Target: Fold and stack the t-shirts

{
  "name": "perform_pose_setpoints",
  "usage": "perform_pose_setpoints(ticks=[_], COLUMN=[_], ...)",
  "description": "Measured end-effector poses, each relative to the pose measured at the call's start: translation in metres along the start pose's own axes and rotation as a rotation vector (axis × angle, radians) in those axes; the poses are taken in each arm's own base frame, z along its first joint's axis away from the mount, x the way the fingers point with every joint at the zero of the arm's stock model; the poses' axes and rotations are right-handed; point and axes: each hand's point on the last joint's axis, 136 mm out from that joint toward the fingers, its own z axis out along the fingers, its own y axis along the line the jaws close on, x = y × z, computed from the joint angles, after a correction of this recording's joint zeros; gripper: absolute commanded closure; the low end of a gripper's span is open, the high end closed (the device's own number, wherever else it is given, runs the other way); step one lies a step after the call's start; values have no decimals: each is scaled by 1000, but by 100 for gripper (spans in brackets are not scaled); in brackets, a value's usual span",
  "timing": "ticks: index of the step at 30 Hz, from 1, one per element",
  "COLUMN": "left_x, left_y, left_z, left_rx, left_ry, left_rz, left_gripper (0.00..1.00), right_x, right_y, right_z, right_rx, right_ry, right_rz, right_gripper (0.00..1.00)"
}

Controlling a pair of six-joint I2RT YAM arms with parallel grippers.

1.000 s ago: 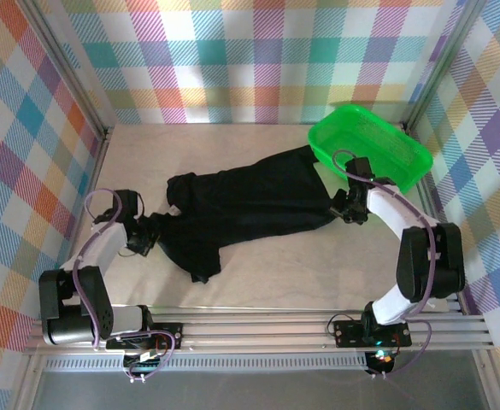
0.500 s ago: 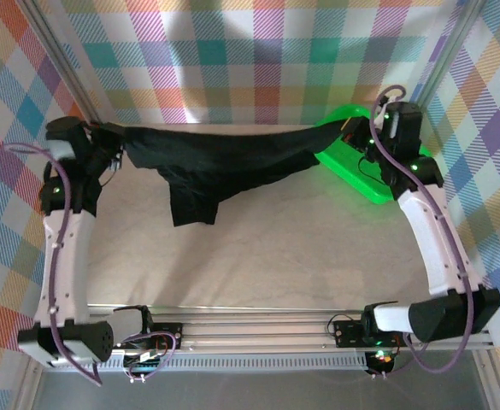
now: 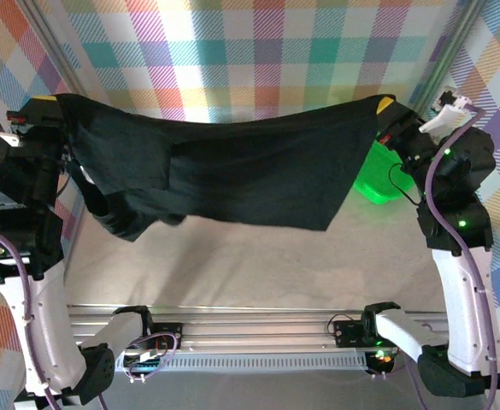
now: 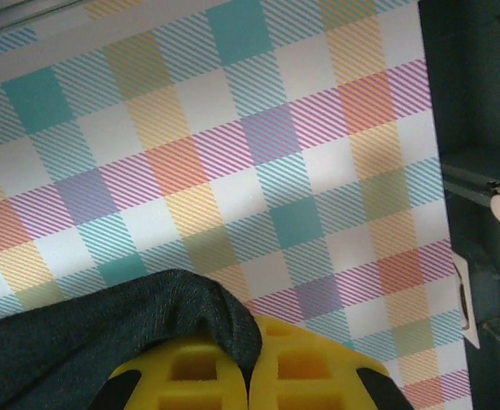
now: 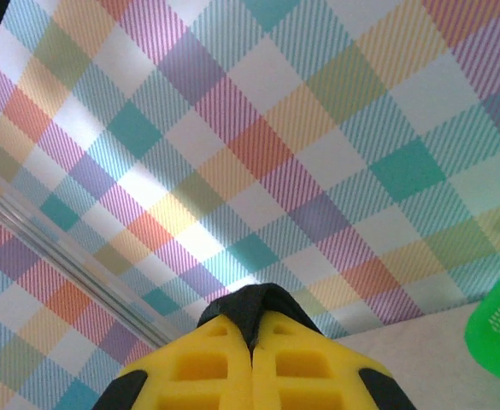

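A black t-shirt (image 3: 232, 171) hangs stretched in the air between both arms, high above the table. My left gripper (image 3: 46, 101) is shut on its left corner. In the left wrist view the yellow fingers (image 4: 190, 376) pinch a fold of the dark t-shirt (image 4: 104, 325). At the right corner my right gripper (image 3: 386, 107) is shut too, and its yellow fingers (image 5: 207, 367) clamp a small black tip of the t-shirt (image 5: 254, 307). The lower left part of the shirt droops in a bunch (image 3: 130, 218).
A bright green mesh basket (image 3: 378, 179) stands at the back right, partly behind the shirt; its edge (image 5: 497, 333) shows in the right wrist view. Plaid walls (image 3: 258, 51) enclose the table (image 3: 250, 256). An aluminium rail (image 3: 258, 320) runs along the near edge.
Both arms have risen further and come toward the camera, lifting the shirt fully off the table. The cloth now hangs spread wide between the grippers.
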Motion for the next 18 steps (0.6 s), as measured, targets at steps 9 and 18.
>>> perform_pose_setpoints(ticks=[9,18], left_x=[45,38], left_y=[128,167], left_z=[140,221], left_rx=[-344,-408], left_ry=[199,300], left_rz=[-38,-111], left_gripper=[100,100], right_x=[78,97], right_y=[-54,-67], right_z=[119,212], right_rx=[26,-20], right_ry=[261,350], right_rz=[91,173], right_gripper=[100,100])
